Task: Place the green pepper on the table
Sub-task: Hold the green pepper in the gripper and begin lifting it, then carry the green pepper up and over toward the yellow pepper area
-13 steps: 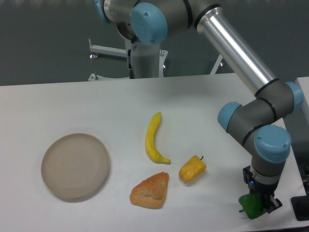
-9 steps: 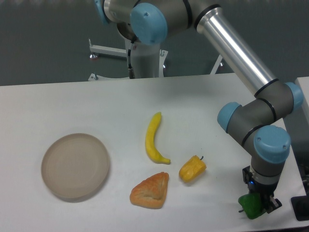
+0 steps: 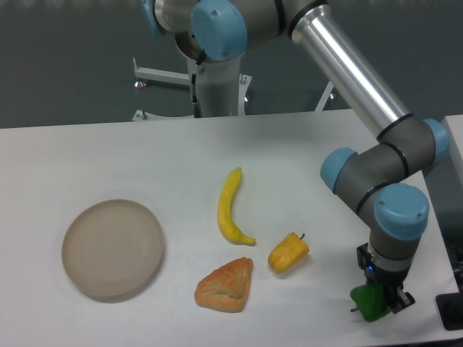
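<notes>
The small glossy green pepper sat in the tool, low over the flat white surface. Left of the tool lay the yellow-orange pepper, then the golden croissant; the curved yellow banana behind them; the round beige plate farthest left.

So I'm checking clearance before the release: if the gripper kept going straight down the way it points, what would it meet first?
The gripper points down, shut on the green pepper; beneath it lies only the table, though the remaining gap is unclear.

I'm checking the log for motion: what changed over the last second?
The gripper, shut on the green pepper, shifted slightly left and up along the table. The plate, banana, yellow pepper and pastry stayed put.
</notes>
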Controlling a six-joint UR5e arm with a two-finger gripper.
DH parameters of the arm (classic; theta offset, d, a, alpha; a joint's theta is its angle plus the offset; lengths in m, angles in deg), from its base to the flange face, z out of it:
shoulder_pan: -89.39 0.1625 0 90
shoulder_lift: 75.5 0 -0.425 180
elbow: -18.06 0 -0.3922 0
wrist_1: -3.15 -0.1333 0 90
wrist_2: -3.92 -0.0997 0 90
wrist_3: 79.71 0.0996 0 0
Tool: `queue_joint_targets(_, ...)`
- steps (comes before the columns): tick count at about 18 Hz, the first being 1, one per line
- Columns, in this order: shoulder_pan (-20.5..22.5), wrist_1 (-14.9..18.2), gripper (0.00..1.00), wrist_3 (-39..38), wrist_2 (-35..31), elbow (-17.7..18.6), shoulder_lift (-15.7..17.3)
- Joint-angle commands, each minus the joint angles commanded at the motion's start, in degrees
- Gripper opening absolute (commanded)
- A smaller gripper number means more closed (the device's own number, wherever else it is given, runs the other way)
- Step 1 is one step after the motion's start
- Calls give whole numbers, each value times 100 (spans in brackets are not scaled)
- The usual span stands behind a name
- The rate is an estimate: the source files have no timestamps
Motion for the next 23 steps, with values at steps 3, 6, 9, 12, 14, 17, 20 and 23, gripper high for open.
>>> queue_joint_targets(3, 44, -9, 35, 9, 229, 756, 536)
queue_joint_targets(6, 114, -70, 35, 53, 238, 1521, 1055)
queue_joint_targets(9, 254, -97, 35, 123, 273, 2162, 1529)
queue_joint_targets(12, 456, -132, 36, 516, 361, 2760, 1925)
queue_joint_targets(14, 614, -132, 36, 895, 388, 3033, 2066)
queue_joint_targets(17, 887, -132, 36, 1457, 501, 3298, 2164)
queue_joint_targets(20, 1098, -141, 36, 1792, 555, 3500, 2181)
queue_joint_targets(23, 1195, -132, 36, 1828, 625, 3684, 2295)
